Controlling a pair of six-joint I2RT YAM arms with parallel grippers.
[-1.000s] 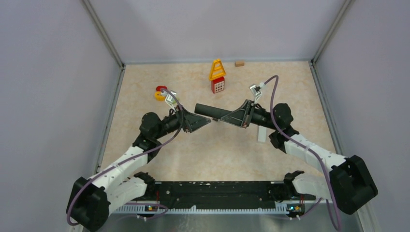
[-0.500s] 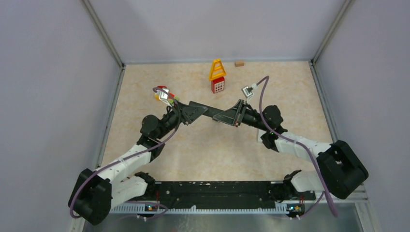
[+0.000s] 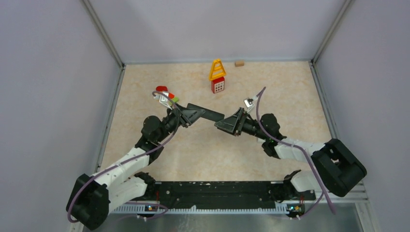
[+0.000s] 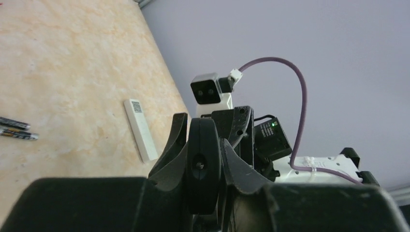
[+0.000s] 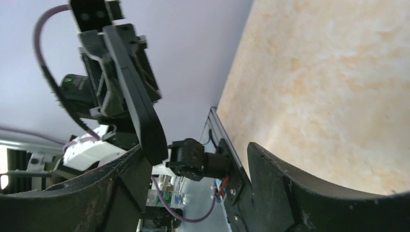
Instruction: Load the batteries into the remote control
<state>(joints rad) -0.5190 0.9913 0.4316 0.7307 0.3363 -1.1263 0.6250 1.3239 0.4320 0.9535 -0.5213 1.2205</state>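
The black remote control (image 3: 207,112) hangs above the middle of the table, held at its left end by my left gripper (image 3: 195,116). The left wrist view looks at the remote (image 4: 204,166) end-on, with my left gripper (image 4: 204,141) shut on its two sides. My right gripper (image 3: 223,124) stands open just right of the remote's free end and holds nothing. In the right wrist view the remote (image 5: 140,113) juts in from the upper left, beside my open right gripper (image 5: 198,166). Two batteries (image 4: 15,129) lie side by side on the table near its middle.
A white battery cover (image 4: 140,129) lies flat on the table near the batteries. A yellow cone toy (image 3: 217,69) on a red block (image 3: 218,85) stands at the back. A small brown block (image 3: 239,63) sits by the back wall, a red and yellow toy (image 3: 162,91) left.
The remote has passed from my right gripper to my left. The left gripper moved in and shut on it. The right gripper opened and drew back down and right.
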